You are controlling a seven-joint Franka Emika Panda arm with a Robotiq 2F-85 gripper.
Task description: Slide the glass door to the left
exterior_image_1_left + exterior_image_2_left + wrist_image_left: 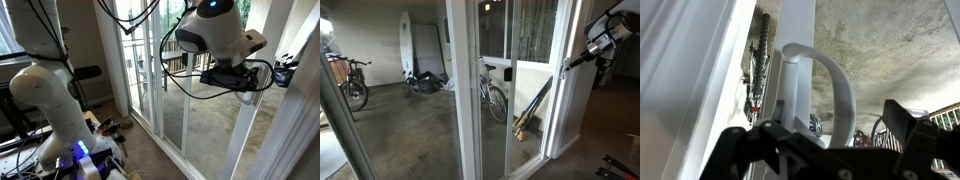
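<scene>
The glass door (pixel 532 40) is a tall clear panel in a white frame, seen in both exterior views (pixel 205 120). Its white curved loop handle (pixel 836 85) stands on the white upright (pixel 795 90) in the wrist view. My gripper (pixel 818 128) is open, with the handle's loop between its two black fingers; I cannot tell whether either finger touches it. In the exterior views the gripper (pixel 248 78) sits at the door's upright at about handle height (pixel 582 55).
A fixed white-framed glass panel (pixel 465 90) stands beside the door. Bicycles (pixel 492 92) and a surfboard (pixel 408 45) are outside behind the glass. A long stick (pixel 532 105) leans by the door. The robot's base and cables (pixel 60 140) fill the room side.
</scene>
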